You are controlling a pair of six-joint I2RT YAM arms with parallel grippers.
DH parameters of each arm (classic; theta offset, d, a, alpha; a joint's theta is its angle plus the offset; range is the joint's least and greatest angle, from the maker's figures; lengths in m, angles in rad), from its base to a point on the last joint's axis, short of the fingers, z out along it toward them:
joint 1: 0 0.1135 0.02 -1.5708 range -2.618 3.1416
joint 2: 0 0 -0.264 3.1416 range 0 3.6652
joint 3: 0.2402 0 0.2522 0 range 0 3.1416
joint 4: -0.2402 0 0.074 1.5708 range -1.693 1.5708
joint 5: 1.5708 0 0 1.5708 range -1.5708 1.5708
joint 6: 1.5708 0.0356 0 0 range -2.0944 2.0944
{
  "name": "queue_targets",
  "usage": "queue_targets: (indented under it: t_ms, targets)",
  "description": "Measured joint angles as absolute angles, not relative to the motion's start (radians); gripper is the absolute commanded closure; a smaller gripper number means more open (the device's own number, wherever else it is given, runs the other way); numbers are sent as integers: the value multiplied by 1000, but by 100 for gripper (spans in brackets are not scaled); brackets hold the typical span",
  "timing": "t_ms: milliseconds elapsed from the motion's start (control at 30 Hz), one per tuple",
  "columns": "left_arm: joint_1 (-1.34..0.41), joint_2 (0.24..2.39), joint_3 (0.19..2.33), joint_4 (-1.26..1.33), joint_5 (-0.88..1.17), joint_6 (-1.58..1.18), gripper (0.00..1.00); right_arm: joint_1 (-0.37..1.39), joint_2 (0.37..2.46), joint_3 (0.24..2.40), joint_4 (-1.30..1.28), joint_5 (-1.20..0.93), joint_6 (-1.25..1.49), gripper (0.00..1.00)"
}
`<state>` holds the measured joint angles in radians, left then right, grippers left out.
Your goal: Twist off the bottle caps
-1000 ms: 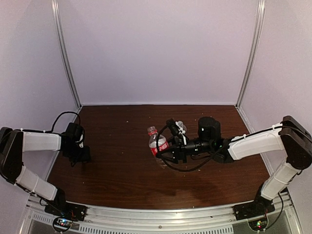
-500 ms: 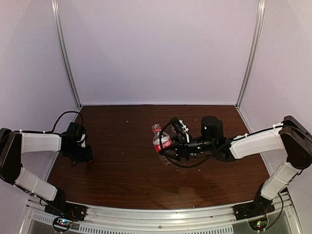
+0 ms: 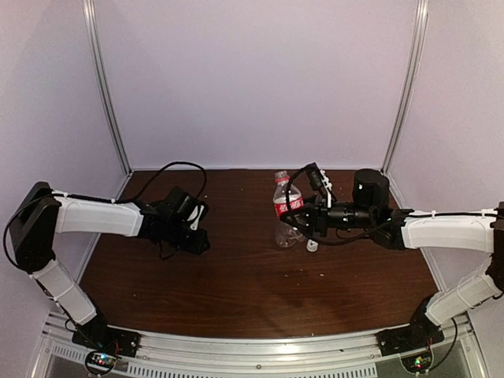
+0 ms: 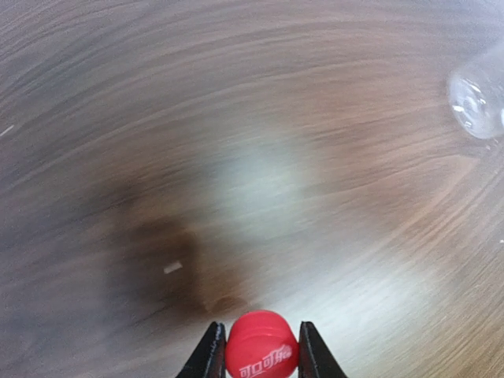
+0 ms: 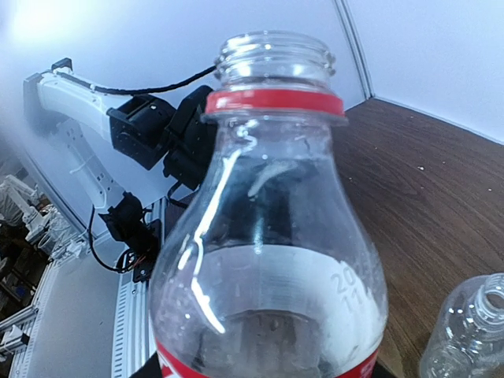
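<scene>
My right gripper is shut on the small bottle at its red label and holds it upright over the middle of the table. In the right wrist view the small bottle fills the frame, its mouth open above a red neck ring. My left gripper is shut on the red cap, low over the table to the left of the bottle. The label-less bottle stands close by with its mouth open. A small white cap lies on the table below the right gripper.
The brown table is walled by white panels on three sides, with a metal rail along the near edge. A black cable loops over the left arm. A clear round bottle part shows at the left wrist view's upper right.
My left arm has swung from the left edge toward the middle, carrying the red cap. My right arm has carried the small bottle back and to the right, and it now stands more upright.
</scene>
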<state>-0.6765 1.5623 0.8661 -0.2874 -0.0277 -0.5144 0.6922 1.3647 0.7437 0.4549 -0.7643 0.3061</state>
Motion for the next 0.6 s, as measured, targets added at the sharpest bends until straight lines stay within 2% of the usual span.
queue_targets:
  t_ms: [233,433,533,600]
  targets:
    - [-868,1863,1128,-261,-20,-514,82,649,1258,738,360,-678,302,77]
    - [-936,1998,1239,-255,-8,-510,81,643,1174,685,318,-647,302,77]
    - [-935,2001,1244,-258,-4,-510,76,643,1150,667,294,-641,301,77]
    - [-935,2002,1244,-256,-4,-509,65,643,1142,661,283,-638,299,77]
